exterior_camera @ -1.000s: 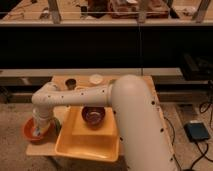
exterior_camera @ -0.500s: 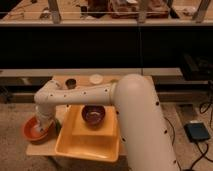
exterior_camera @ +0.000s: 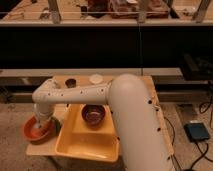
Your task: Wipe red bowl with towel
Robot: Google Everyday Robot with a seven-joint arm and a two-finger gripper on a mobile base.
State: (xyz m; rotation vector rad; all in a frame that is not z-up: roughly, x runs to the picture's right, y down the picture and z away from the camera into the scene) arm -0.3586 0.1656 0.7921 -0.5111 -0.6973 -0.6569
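One gripper [exterior_camera: 40, 126] down inside red bowl [exterior_camera: 29, 132], towel hidden.

Gripper [exterior_camera: 40, 125] in red bowl [exterior_camera: 31, 134], left of tray [exterior_camera: 75, 147].

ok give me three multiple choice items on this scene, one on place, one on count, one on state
1. Where is the shallow round orange-red bowl?
A. inside the tub
B. left of the yellow plastic tub
C. on the floor

2. How many small round things sit at the back of the wooden table?
A. two
B. five
C. none

3. Where is the tool?
A. raised high
B. down in the orange-red bowl
C. in the glossy dark purple-brown bowl

Key: 1 B, the bowl sits at the table's left edge beside the tub. 2 A, one dark, one white. 3 B, the arm's end reaches into that bowl.
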